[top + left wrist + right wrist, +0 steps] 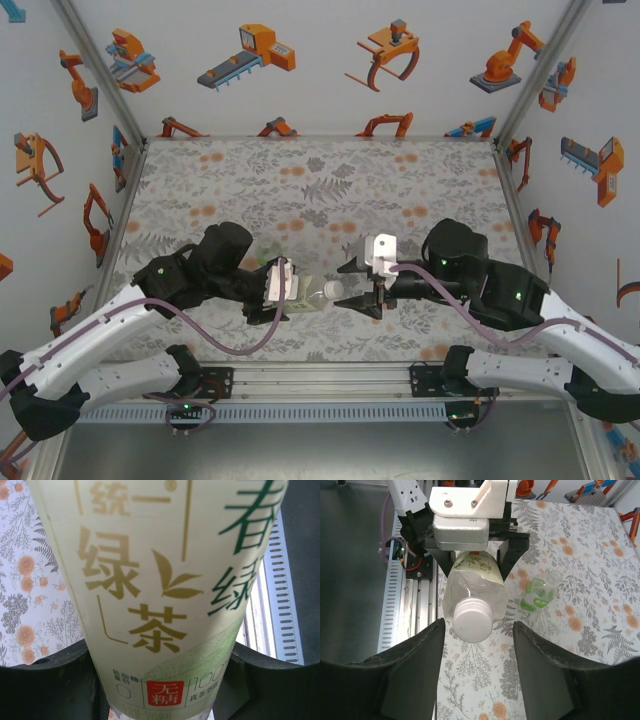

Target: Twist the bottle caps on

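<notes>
A pale yellow bottle (472,582) with a green-tea label (150,580) is held tilted above the table, cap end up, with my left gripper (160,652) shut on its body. In the top view the bottle (306,298) points right. A white cap (473,621) sits on its neck, also seen as the cap (333,290) from above. My right gripper (478,630) faces the cap end-on, open, its fingers (415,655) apart on either side and not touching it. In the top view my right gripper (362,294) is just right of the cap.
A small green-tinted bottle (538,592) lies on the flower-printed table (580,645) beyond the held bottle. The metal rail (412,610) at the table's near edge runs on the near side of both grippers. Printed walls (330,60) enclose the back and sides.
</notes>
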